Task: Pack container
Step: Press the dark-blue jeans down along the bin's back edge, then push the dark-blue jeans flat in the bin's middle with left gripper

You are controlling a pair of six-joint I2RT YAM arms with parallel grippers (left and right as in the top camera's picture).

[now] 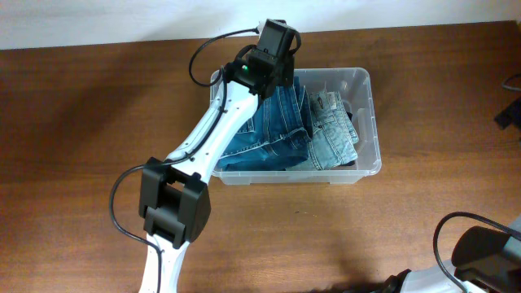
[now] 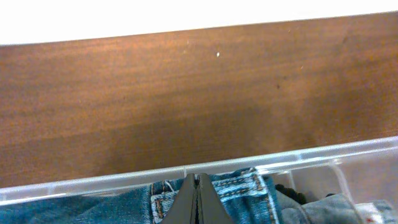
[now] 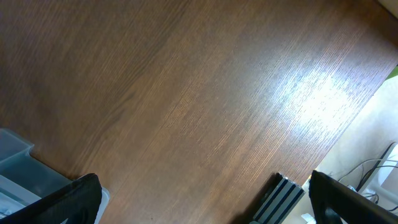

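Clear plastic, the container (image 1: 368,98) sits toward the far edge of the wooden tabletop (image 1: 81,122), a little right of centre, its long sides parallel to that edge. Inside it, folded dark blue jeans (image 1: 273,134) lie on the left and paler jeans (image 1: 334,134) on the right. The left gripper (image 2: 198,199) hangs over the dark denim just inside the far wall, fingers pressed together with nothing between them. The right gripper (image 3: 202,183) hovers above bare wood, fingers spread wide and empty.
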